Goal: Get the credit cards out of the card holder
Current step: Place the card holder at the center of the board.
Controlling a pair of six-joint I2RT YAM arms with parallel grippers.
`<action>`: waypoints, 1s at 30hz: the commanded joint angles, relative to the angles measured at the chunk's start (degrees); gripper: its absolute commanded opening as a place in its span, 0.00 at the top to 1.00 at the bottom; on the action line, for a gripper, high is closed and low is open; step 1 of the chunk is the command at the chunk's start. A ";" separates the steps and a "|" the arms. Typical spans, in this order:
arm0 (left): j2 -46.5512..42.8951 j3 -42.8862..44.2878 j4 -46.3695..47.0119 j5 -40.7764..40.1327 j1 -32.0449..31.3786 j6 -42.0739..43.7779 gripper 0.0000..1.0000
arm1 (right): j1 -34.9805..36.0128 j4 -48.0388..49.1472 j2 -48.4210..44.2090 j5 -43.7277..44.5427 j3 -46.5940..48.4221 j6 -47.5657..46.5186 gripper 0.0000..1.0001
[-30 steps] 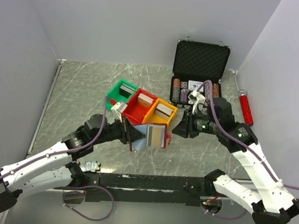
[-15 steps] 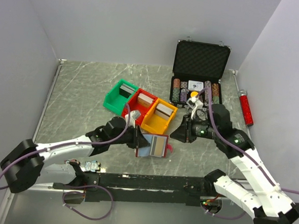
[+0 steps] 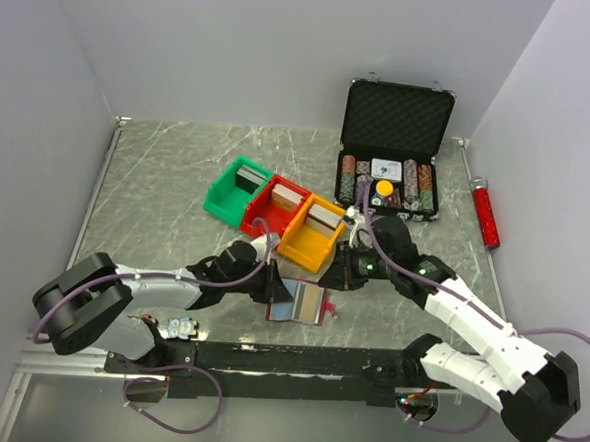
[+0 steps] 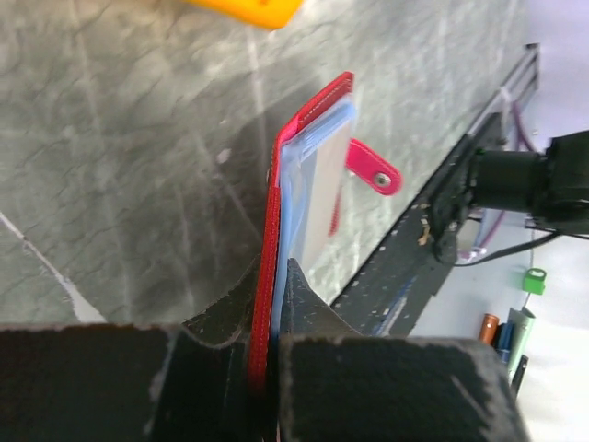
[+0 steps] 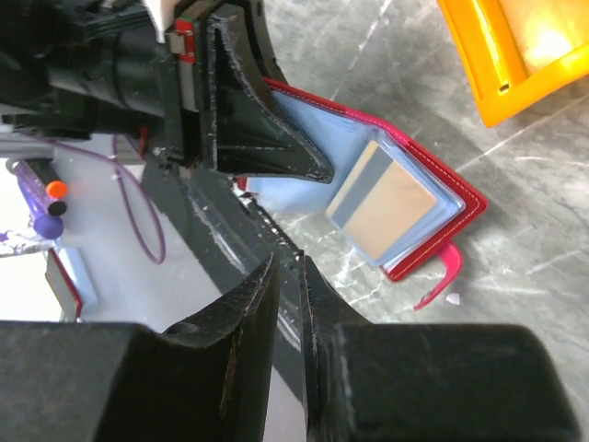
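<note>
The card holder point(image 3: 283, 308), a small red wallet, lies open low over the table with its pale blue sleeves facing up. One credit card point(image 5: 386, 207) shows inside a sleeve, tan in this light with a grey stripe. My left gripper point(image 4: 273, 276) is shut on the holder's left edge, pinching the red cover point(image 4: 308, 110) and a blue sleeve together. The red strap tab point(image 4: 373, 170) sticks out at the right side. My right gripper point(image 5: 287, 262) hovers just right of the holder point(image 5: 465, 207), its jaws a narrow slit apart with nothing between them.
Green point(image 3: 239, 188), red point(image 3: 279, 208) and orange point(image 3: 312, 232) bins holding card decks stand just behind the holder. An open black chip case point(image 3: 390, 182) sits at the back right, with a silver-capped red tube point(image 3: 484, 215) by the right wall. A black rail point(image 3: 297, 359) runs along the near edge.
My left gripper has brought the card holder nearer and lower, flattening it toward the table. My right gripper has come left and down toward it, its jaws narrowing.
</note>
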 commanded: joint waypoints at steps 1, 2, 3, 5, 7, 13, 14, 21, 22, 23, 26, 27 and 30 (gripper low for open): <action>1.96 1.33 3.36 -0.27 -0.01 -0.40 0.98 | 3.00 8.98 3.07 3.73 -3.17 3.52 0.78; 1.96 1.42 2.92 -0.44 -0.01 -0.40 0.94 | 3.44 9.95 3.87 3.91 -3.88 3.96 0.78; 1.79 1.50 2.39 -0.53 0.07 -0.32 0.89 | 3.97 10.57 4.57 4.17 -4.32 4.23 0.78; 1.09 1.68 0.98 -1.14 0.07 -0.14 0.74 | 4.41 11.10 5.54 4.96 -4.76 4.23 0.78; -0.23 1.59 -0.77 -1.94 0.07 0.30 0.63 | 4.32 11.01 5.98 5.49 -4.76 3.97 0.78; -2.95 2.03 -6.40 -5.01 0.07 1.97 0.49 | 4.41 9.87 7.83 6.90 -3.97 2.12 0.77; -3.48 2.03 -7.19 -5.36 0.16 2.06 0.48 | 4.41 9.96 8.27 6.98 -3.88 2.03 0.77; -13.57 3.08 -22.36 -11.85 0.51 4.08 0.48 | 4.50 9.34 9.41 8.47 -4.59 1.24 0.77; -16.38 3.70 -25.88 -13.87 0.51 4.08 0.48 | 4.41 8.91 9.06 8.83 -4.59 1.15 0.77; -18.84 4.31 -28.79 -16.33 0.60 3.90 0.48 | 4.50 8.38 8.71 9.18 -4.41 0.98 0.77; -26.49 5.81 -33.30 -19.78 0.60 3.03 0.47 | 6.24 7.06 7.48 11.36 -2.92 0.71 0.75; -27.99 5.90 -31.73 -18.82 0.60 3.02 0.47 | 8.00 6.27 7.39 13.81 -1.78 0.28 0.74; -26.53 6.25 -24.01 -11.98 0.25 1.19 0.47 | 12.93 4.34 10.27 17.97 1.30 -0.17 0.73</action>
